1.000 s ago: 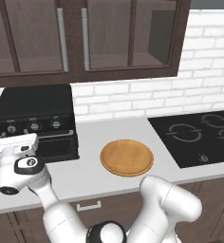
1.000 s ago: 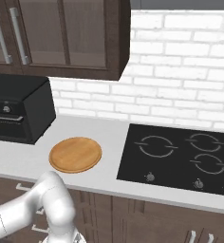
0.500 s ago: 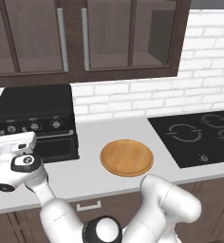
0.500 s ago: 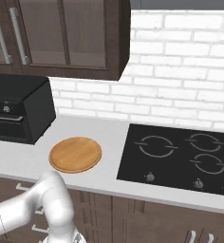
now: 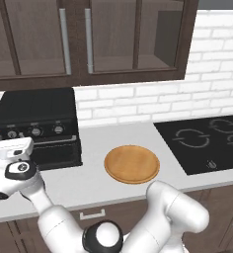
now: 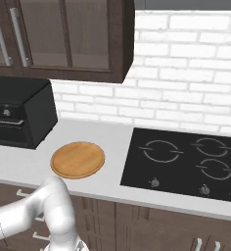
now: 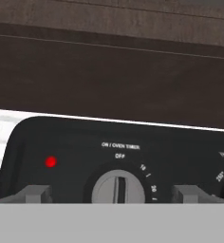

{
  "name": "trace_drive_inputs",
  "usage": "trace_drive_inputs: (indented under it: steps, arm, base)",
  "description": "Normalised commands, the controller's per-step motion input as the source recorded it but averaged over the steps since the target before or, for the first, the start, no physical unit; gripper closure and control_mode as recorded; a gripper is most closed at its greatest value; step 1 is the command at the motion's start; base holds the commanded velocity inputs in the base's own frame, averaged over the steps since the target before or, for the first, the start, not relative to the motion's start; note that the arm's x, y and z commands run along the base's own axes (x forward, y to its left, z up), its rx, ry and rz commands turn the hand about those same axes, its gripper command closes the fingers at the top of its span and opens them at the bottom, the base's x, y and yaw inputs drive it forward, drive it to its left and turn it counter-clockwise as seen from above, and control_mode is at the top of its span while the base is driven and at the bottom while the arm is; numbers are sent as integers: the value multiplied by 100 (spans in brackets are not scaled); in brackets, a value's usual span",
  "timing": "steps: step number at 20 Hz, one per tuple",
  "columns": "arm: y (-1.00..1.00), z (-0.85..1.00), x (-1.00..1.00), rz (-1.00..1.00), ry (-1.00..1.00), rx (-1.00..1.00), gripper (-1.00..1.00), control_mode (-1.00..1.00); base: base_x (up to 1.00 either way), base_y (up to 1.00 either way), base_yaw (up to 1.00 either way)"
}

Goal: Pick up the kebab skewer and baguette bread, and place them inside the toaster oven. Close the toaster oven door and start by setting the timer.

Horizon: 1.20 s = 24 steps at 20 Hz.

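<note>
— At the left end of the bench [image 5: 94, 178], what are you facing?

— I am facing the toaster oven [image 5: 37, 126], which is sitting against the brick wall [image 6: 186, 105] under the dark cupboards [image 5: 89, 39]. Its toaster oven door [image 5: 52, 154] is standing shut, from what the left base view is giving me. My hand [image 5: 12, 168] is hanging just in front of the oven's left front corner.

— And your jaws?

— My jaws [image 7: 113, 193] are standing wide open, holding nothing. The two fingertips [image 7: 33, 193] are showing either side of the timer knob [image 7: 117, 187] in the hand view, apart from it as far as I can tell. The knob's marker is pointing straight up at the off mark, and a small red light [image 7: 50, 162] is glowing to its left on the black panel.

— Where are the skewer and the bread?

— I cannot tell; the oven's window is too dark for me to read.

— What else is lying on the bench?

— A round wooden plate [image 5: 132, 163] is resting bare, just right of the oven. The black cooktop [image 6: 186, 162] is lying further right, well apart from the oven.
</note>
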Motion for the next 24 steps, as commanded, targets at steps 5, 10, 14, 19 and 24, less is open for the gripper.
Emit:
trace_drive_inputs:
  steps: [5, 10, 14, 19, 24]
  arm:
    - [1, 0, 2, -5, 0, 0, -100, -100]
    - [0, 0, 0, -6, 0, 0, 100, -100]
    - [0, 0, 1, -4, 0, 0, 100, -100]
    - [0, 0, 4, -3, 0, 0, 100, -100]
    - [0, 0, 3, -2, -2, 3, 100, -100]
  base:
    - [0, 0, 0]
    - [0, 0, 0]
    - [0, 0, 0]
    - [0, 0, 0]
    - [0, 0, 0]
